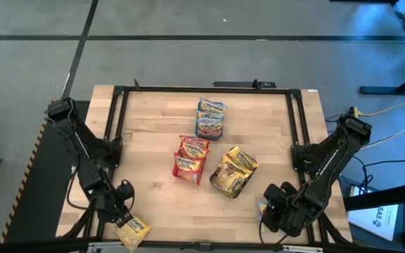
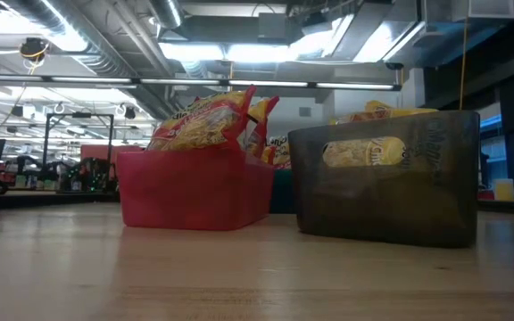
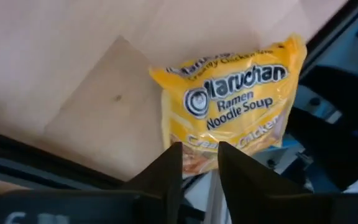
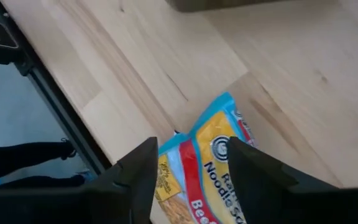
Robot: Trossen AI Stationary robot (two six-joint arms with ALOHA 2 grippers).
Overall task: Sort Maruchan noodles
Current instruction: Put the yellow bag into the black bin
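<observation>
at the near table edge, left gripper (image 3: 194, 163) above one yellow packet (image 3: 229, 102) reading "maruchan ramen noodle soup"; right gripper (image 4: 188, 168) parted over one blue packet (image 4: 213, 168). farther back, three heaps: red pile (image 1: 190, 159), yellow pile (image 1: 233, 171), blue pile (image 1: 210, 117).

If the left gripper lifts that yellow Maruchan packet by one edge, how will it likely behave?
The yellow packet is crinkly, glossy film, so it will probably sag from an edge pinch and may slip between the left gripper's fingers. It looks light for its size. It overhangs the table edge, so a push could tip it off.
</observation>
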